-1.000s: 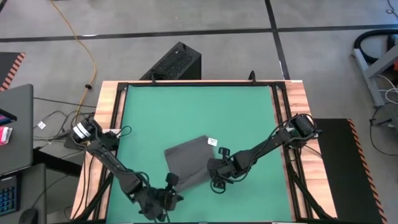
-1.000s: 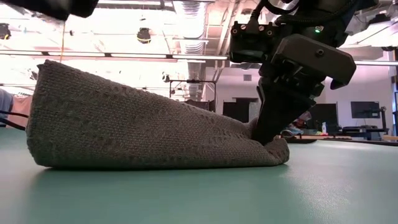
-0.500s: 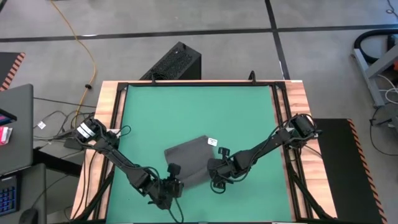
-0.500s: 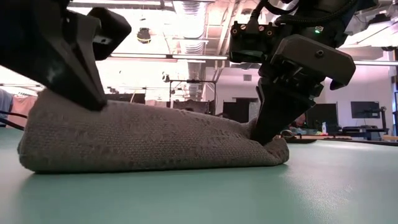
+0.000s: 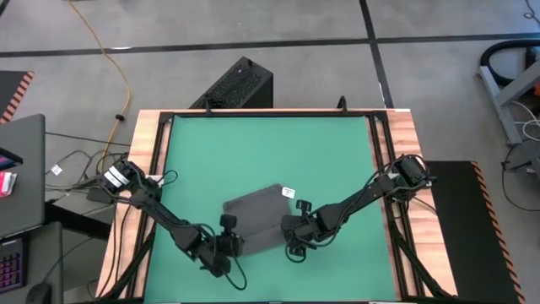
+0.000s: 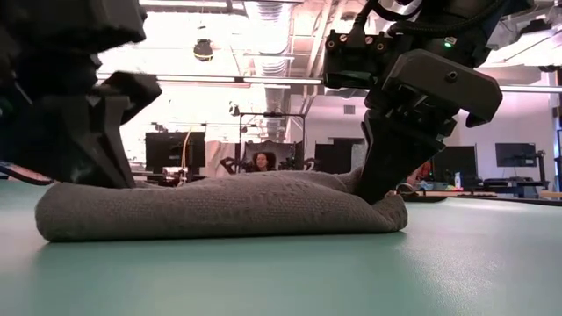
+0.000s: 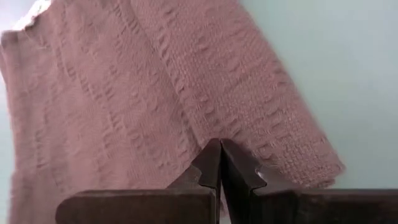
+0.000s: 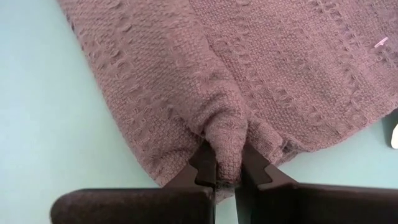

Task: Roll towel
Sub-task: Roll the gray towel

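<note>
On green mat, right pincer (image 8: pixel 225 167) pinches towel (image 8: pixel 236 74).

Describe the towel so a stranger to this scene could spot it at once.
Look at the green table, toward its near edge between the two dark arms. The towel lies there, a dark grey knitted cloth, folded over. It is the only cloth there, with a small white tag at one edge and the right gripper pinching its side.

green table mat (image 5: pixel 270 152) under me | wood border (image 5: pixel 143 169) round it | black box (image 5: pixel 240 84) behind my table | orange cable (image 5: pixel 114 63) on the floor | monitors (image 6: pixel 176 151) across the room
</note>
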`<state>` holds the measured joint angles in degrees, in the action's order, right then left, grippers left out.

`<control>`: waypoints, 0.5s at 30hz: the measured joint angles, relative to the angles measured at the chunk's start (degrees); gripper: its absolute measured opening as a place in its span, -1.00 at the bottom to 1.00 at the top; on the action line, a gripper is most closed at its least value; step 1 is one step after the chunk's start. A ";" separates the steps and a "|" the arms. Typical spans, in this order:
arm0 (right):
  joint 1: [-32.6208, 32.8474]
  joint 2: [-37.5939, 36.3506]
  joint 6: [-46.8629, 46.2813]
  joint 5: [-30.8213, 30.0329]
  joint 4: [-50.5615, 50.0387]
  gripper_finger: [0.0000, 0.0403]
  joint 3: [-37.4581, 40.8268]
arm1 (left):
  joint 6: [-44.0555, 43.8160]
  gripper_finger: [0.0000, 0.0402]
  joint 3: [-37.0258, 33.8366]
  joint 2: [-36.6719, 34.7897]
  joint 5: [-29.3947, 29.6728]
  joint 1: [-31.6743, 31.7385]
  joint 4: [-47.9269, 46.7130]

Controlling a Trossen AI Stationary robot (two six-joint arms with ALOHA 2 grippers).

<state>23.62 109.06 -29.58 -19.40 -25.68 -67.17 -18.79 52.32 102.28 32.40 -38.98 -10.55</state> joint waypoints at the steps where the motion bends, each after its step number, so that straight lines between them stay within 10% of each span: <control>1: 0.00 0.00 -0.22 0.00 -0.21 -0.82 0.00 | -0.27 -1.00 -0.97 0.00 -0.01 0.00 1.52; 15: 0.95 -0.91 -0.40 -1.58 -2.82 -0.44 0.09 | -1.51 -1.00 -5.54 -0.13 -0.15 -0.06 10.37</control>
<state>24.57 108.15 -29.97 -20.98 -28.50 -67.08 -20.29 46.78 102.15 32.25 -39.05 -0.18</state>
